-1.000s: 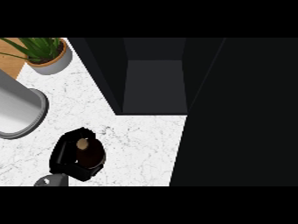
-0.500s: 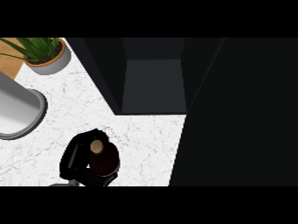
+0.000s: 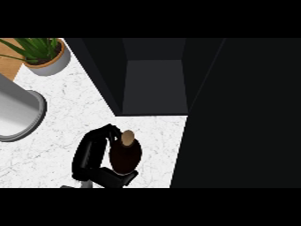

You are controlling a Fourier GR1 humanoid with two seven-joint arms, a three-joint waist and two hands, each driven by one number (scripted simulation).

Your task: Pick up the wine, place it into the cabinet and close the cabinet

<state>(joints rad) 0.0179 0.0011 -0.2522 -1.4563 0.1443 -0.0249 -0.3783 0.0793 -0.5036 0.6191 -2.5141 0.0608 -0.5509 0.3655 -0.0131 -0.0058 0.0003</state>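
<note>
No label, brand or writing can be read on anything here. The wine [image 3: 125, 152] is a dark bottle seen almost from straight above, so only its tan stopper end and dark shoulders show; any label it may carry faces away and is hidden. It stands over the white marble counter [image 3: 61, 132], near the lower middle of the view, just in front of the open cabinet [image 3: 154, 86].

One black hand [image 3: 91, 154] wraps the bottle: its fingers [image 3: 107, 131] curl round the far-left side of the neck and the thumb crosses the near side below the bottle's body, so the hand is clamped on the wine. Only a sliver of its grey forearm shows at the lower edge, which makes it hard to tell from this view alone which arm it belongs to; by its place at the left of the view it reads as the left hand. The other hand does not show anywhere.

The cabinet is very dark; its inner floor is a grey panel, and its right door merges with a large black area filling the right side, where no detail can be made out.

At the far left a potted plant [image 3: 44, 55] sits partly cut off by the top edge, and a big grey cylinder [image 3: 9, 110] runs off the left edge.
</note>
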